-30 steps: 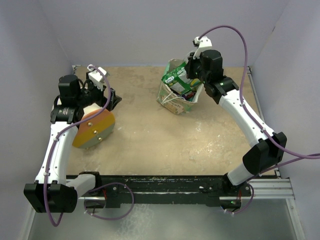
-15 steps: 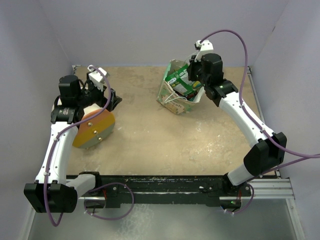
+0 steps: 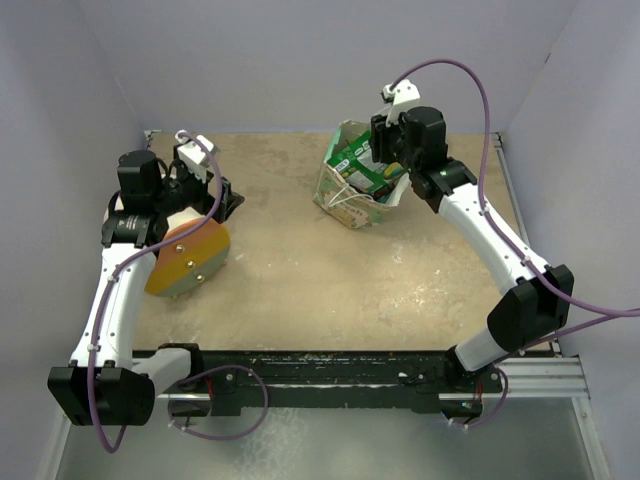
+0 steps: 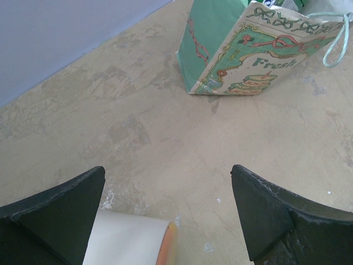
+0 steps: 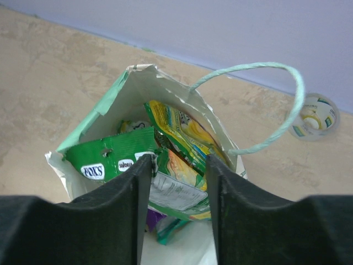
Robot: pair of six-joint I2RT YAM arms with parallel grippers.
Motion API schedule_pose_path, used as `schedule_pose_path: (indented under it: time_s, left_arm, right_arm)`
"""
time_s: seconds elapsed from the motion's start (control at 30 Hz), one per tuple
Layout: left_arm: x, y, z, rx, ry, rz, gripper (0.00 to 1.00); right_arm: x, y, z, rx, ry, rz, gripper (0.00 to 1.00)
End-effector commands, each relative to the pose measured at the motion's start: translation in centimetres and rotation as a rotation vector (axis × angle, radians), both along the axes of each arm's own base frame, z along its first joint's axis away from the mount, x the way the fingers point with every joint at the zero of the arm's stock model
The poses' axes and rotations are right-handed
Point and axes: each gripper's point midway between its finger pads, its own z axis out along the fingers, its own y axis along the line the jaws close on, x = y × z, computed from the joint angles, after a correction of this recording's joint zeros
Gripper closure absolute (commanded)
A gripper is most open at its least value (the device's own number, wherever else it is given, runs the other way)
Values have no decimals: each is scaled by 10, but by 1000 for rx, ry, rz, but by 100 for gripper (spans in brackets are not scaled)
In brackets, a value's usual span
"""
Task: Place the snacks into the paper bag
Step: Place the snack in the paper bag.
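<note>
The paper bag stands at the back of the table, right of centre, its mouth open and its printed front facing the left arm. Several snacks are inside it: a green "FOXS" packet, a yellow-green packet and purple and teal ones lower down. My right gripper hangs just above the bag's mouth, open, with the packets loose below its jaws. My left gripper is wide open over bare table at the left, holding nothing.
A big cream box-like object with a rounded end striped orange, yellow and green lies under the left wrist, its edge just below the left finger. A small round container sits by the back wall beyond the bag. The bag's mint loop handle arches up on the right.
My right gripper has gone from shut to open above the bag and drawn back slightly; the green packet now lies in the bag. The left arm has not moved.
</note>
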Motion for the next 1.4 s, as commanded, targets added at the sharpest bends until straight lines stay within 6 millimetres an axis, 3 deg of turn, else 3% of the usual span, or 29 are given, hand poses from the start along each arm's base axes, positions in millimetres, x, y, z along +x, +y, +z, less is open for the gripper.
schedule_pose_path:
  time_s: [0.0,0.3,0.6,0.83,1.0,1.2,1.37]
  left_arm:
    - [-1,0,15,-2,-68,-18,1]
    - [-2,0,16,0,-73,-16,1]
    - [-3,0,15,-2,-70,-19,1]
    - [-3,0,16,-3,-72,-21,1]
    - [-4,-1,16,-5,-71,-23,1]
    - [-3,-2,16,-10,-69,-28,1]
    - [-2,-2,16,-13,-68,-30,1]
  right_arm:
    - [-6,9,28,-69,-61,121,45]
    - [-26,37,1,-185,14,405,23]
    - [-7,28,-18,-350,18,410,19]
    - [7,28,-46,-443,68,447,20]
    - [8,31,-53,-424,94,451,27]
    - [20,10,-51,-444,109,291,49]
    - [22,5,-53,-450,116,230,61]
